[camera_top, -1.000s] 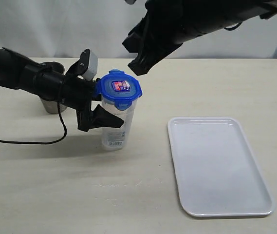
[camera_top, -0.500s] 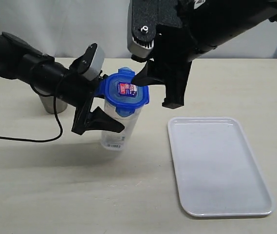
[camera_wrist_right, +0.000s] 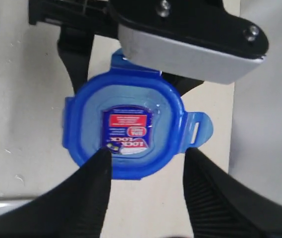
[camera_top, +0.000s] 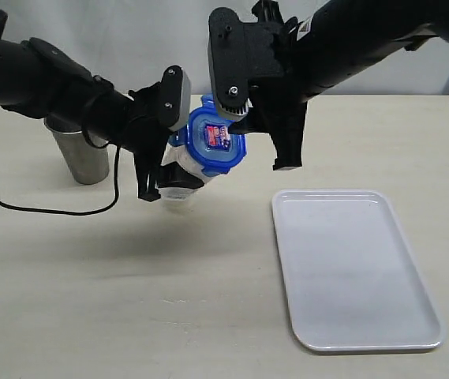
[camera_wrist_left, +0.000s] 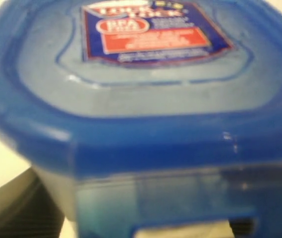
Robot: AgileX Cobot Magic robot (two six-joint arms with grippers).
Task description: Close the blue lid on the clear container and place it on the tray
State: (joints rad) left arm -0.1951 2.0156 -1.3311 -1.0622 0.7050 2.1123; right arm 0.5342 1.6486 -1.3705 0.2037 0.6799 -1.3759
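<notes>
Pale beige tabletop (camera_top: 66,300) runs under a white backdrop (camera_top: 129,39) in the exterior view. The tray (camera_top: 350,268) lies flat on the right of the surface with nothing on it, well apart from both arms, and open table surrounds its rim. The left gripper (camera_top: 163,175) is clamped around the clear container (camera_top: 183,175), which is tilted with the blue lid (camera_top: 216,142) facing outward; its base appears to be raised off the surface. A steel cup (camera_top: 82,158) stands behind the left arm, and a black cable (camera_top: 43,209) loops across the table below it. The right gripper (camera_top: 260,148) hangs just beside the lid with its jaws spread apart and the lid's near edge between them. In the left wrist view the lid fills the frame, blurred, with its sticker (camera_wrist_left: 150,32) uppermost. In the right wrist view the lid is seated on the container mouth, one flap tab standing out sideways; both right fingers (camera_wrist_right: 93,198) flank the lid's near edge, and contact cannot be determined. Bare tabletop borders the lid.
</notes>
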